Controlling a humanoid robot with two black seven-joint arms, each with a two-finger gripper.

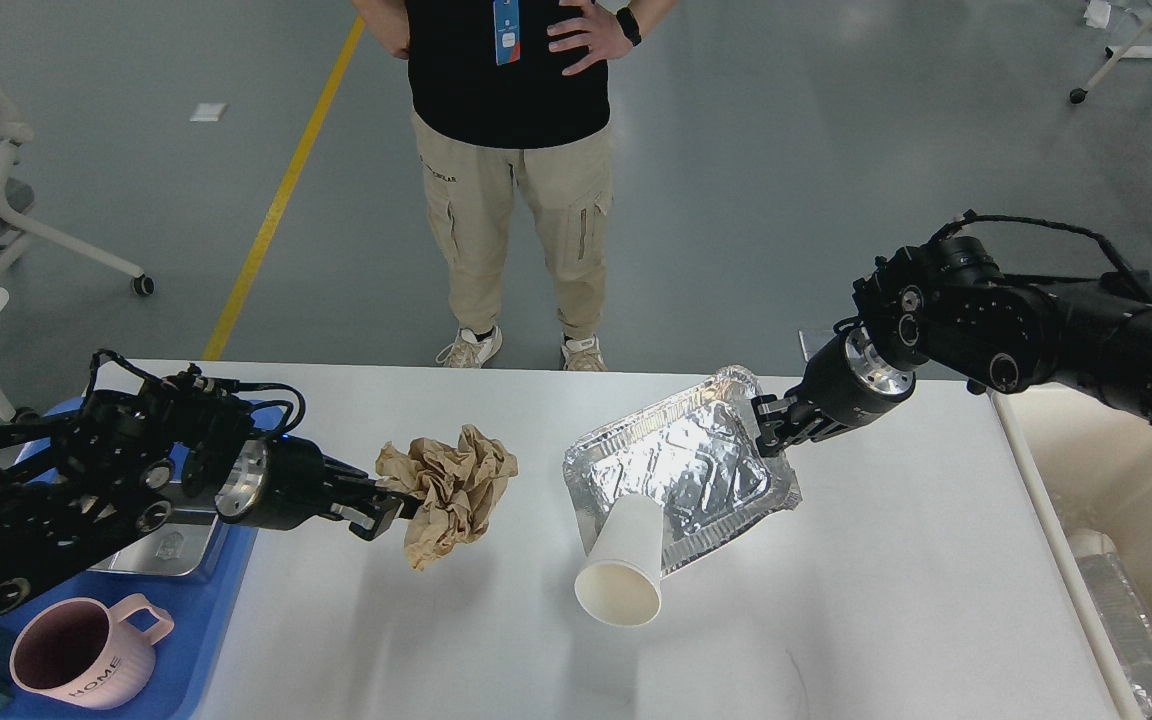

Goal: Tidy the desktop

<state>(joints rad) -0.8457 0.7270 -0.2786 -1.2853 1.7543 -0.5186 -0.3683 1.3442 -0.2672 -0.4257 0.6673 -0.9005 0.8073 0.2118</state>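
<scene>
The white bench [556, 640] is filling the lower part of the head view, its far edge running just in front of a standing person [511, 180], with a blue tray [221, 640] overlapping its left end and a beige bin [1126, 500] sitting off its right side. Above the bench surface a foil tray [681, 465] is being held tilted with a white paper cup [621, 565] on its side, mouth toward the camera, resting across the tray's near edge. The right claw [771, 425] is pinching the tray's far-right rim, fingers closed on the foil lip. To the left, the left claw [386, 505] is gripping a crumpled wad of brown paper [451, 490], which appears to be hanging clear of the surface. A pink mug [86, 655] and a small metal dish [161, 550] are sitting on the blue tray. The step in hand looks to be carrying rubbish off to the bin; doing it well likely means carrying the foil tray slowly and level, since thin foil bends and the loose cup could roll off, and keeping a firm pinch on the springy paper while moving it across.
</scene>
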